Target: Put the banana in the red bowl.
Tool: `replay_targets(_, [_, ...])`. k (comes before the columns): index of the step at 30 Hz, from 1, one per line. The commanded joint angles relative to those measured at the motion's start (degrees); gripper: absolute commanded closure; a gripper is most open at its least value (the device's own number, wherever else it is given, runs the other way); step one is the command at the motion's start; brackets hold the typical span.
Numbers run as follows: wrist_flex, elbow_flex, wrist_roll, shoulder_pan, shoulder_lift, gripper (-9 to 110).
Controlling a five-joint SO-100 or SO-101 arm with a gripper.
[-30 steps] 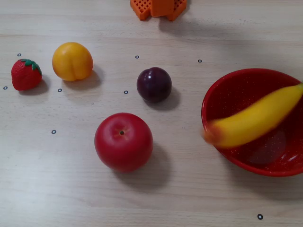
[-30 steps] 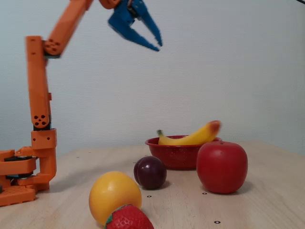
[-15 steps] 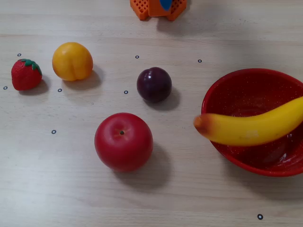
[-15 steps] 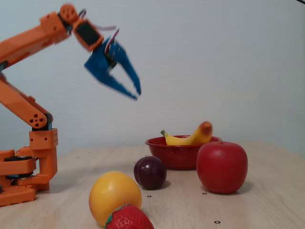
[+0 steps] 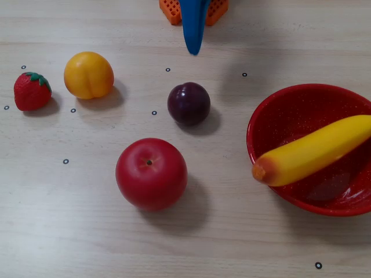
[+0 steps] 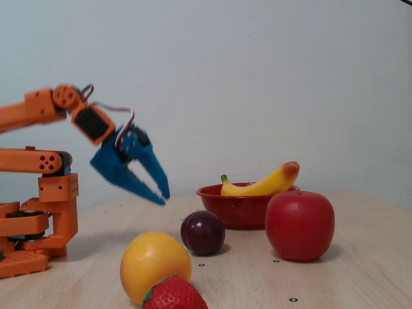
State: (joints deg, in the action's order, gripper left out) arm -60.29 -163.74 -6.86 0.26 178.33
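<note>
The yellow banana [image 5: 313, 152] lies across the red bowl [image 5: 290, 92] at the right of a fixed view, its orange-brown end poking over the bowl's left rim. From the side, the banana [image 6: 261, 185] rests tilted in the red bowl [image 6: 241, 209] with that end raised. My blue gripper [image 5: 194, 49] hangs at the top centre, far from the bowl. In a fixed view from the side, the gripper [image 6: 159, 195] is nearly closed, points down and right above the table, and holds nothing.
A red apple [image 5: 151, 173], a dark plum [image 5: 189, 103], a yellow-orange peach [image 5: 88, 75] and a strawberry [image 5: 32, 91] stand on the wooden table. The orange arm base [image 6: 38, 225] sits at the left in the side view.
The arm has folded down and back toward its base, lowering the nearly closed gripper. The banana rocked inside the bowl, its orange end swinging, and now lies tilted across it.
</note>
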Motion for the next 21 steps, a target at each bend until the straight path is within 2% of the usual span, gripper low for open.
replay_targets(1, [3.9,-1.8,-2.0,-2.2,5.4,101])
replay_targets(6, [10.9,-11.8,-6.2,-2.5,11.3,101])
replay_targets(13, [8.6,-12.0,-10.5,-0.7,11.4,101])
replay_targets(21, [8.2,-12.0,-9.8,0.2,11.3,101])
